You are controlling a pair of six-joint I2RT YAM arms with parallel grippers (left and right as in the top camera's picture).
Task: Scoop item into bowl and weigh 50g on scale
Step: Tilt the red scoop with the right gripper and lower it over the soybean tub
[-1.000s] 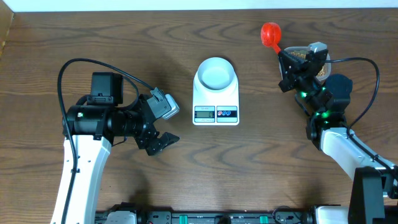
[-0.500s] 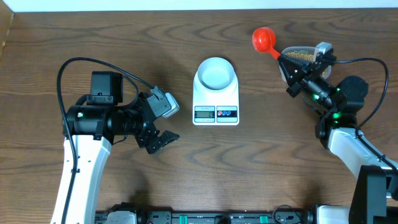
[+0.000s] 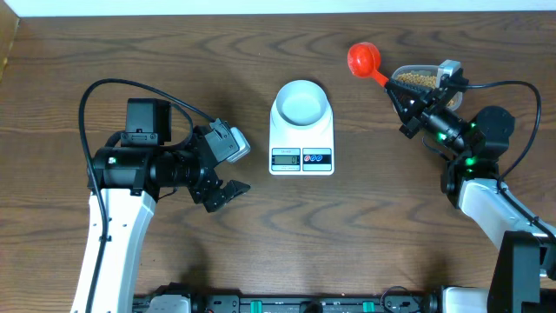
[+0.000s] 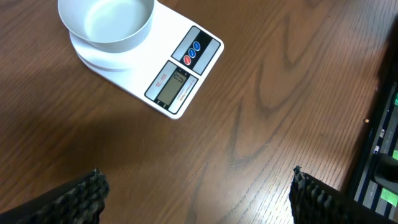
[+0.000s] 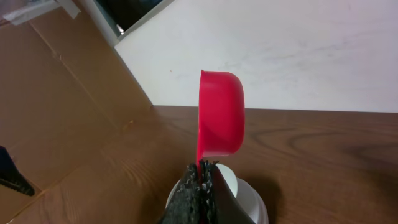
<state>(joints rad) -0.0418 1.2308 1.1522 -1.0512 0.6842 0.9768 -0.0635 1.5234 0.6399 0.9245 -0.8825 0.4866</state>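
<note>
The pale bowl (image 3: 301,102) stands on the white scale (image 3: 301,146) at the table's middle, and it looks empty. Both also show in the left wrist view, the bowl (image 4: 106,22) on the scale (image 4: 180,74). My right gripper (image 3: 404,94) is shut on the handle of a red scoop (image 3: 363,59), held in the air to the right of the bowl. The scoop (image 5: 219,121) is turned on its side above my shut fingers (image 5: 200,180), and I see no beans in it. The tan beans (image 3: 419,78) lie in a clear tub behind the right gripper. My left gripper (image 3: 228,176) is open and empty, left of the scale.
A cardboard panel (image 5: 56,118) stands along the table's left edge. A white wall (image 5: 298,50) runs behind the far edge. Black equipment (image 4: 385,155) sits along the front edge. Cables loop over both arms.
My right gripper has turned the red scoop a little, but is still by the tub. The left arm has not moved.
</note>
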